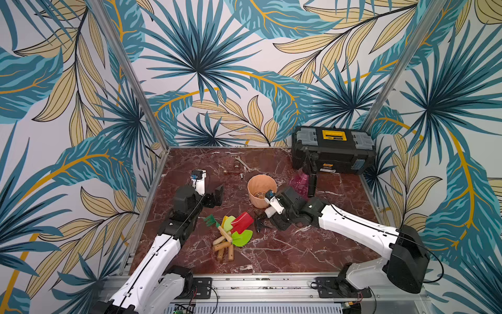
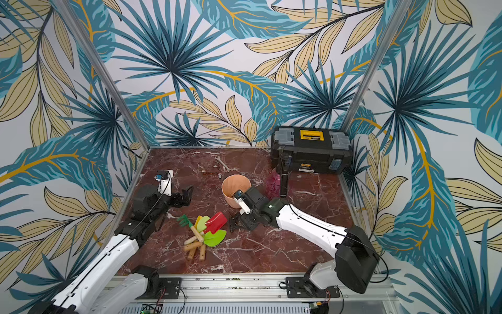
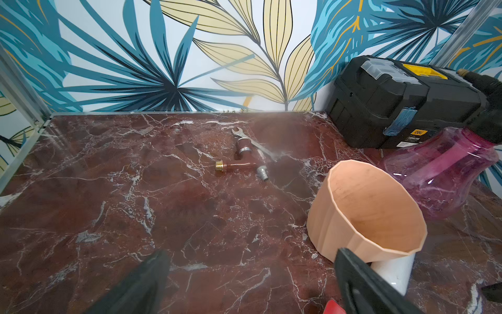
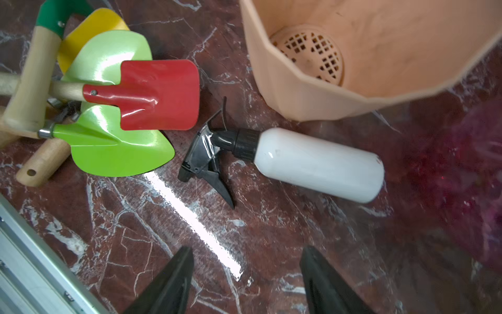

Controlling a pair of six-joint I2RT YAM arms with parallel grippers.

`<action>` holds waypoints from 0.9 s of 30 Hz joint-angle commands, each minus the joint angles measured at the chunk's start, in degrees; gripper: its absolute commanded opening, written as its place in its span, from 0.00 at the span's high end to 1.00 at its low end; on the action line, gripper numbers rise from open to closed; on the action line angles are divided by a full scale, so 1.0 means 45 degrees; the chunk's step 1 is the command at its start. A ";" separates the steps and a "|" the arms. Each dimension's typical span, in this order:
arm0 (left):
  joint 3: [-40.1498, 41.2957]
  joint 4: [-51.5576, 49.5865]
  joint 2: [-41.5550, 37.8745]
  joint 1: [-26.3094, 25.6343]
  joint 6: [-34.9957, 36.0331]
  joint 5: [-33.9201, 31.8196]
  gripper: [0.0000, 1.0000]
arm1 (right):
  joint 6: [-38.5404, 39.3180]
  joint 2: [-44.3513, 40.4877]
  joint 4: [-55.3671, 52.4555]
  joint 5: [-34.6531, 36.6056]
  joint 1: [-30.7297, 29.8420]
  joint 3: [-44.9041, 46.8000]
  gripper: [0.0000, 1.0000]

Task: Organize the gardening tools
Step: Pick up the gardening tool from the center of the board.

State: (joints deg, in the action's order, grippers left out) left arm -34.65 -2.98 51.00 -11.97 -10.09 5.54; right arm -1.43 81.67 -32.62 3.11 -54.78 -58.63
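While left hand (image 3: 251, 255) hangs wide open and empty over bare worktop (image 1: 298, 252) left of pot (image 1: 262, 191), right hand (image 4: 247, 248) stands part-open, empty, above a white spray bottle (image 4: 317, 164). Tool pile (image 1: 231, 233) lies front-centre, well off every edge. Pink sprayer (image 1: 300, 183) stands near pot and toolbox (image 1: 334, 152), which fills back-right corner. Broad bare marble front-right. Toolbox's orange label: unreadable.
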 commanded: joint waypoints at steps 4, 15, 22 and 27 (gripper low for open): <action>-0.0126 -0.0260 -0.0322 -0.0036 -0.0156 -0.0128 0.00 | 0.2963 0.0257 0.3660 -0.0138 -0.0723 0.1550 0.39; -0.0053 -0.0209 -0.0390 -0.0036 -0.0200 -0.0198 0.00 | 0.3276 0.2376 0.4377 0.0829 -0.1335 0.1751 0.45; -0.0073 -0.0314 -0.0457 -0.0036 -0.0162 -0.0204 0.00 | 0.3300 0.3565 0.5132 0.1825 -0.1400 0.1724 0.50; -0.0073 -0.0348 -0.0480 -0.0036 -0.0107 -0.0230 0.00 | 0.3397 0.4131 0.5574 0.1151 -0.1352 0.1793 0.53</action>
State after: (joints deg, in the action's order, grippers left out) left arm -34.63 -4.16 49.76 -11.97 -10.87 5.10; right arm 13.13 98.56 -9.04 9.43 -60.75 -51.64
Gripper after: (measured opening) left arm 0.998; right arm 0.485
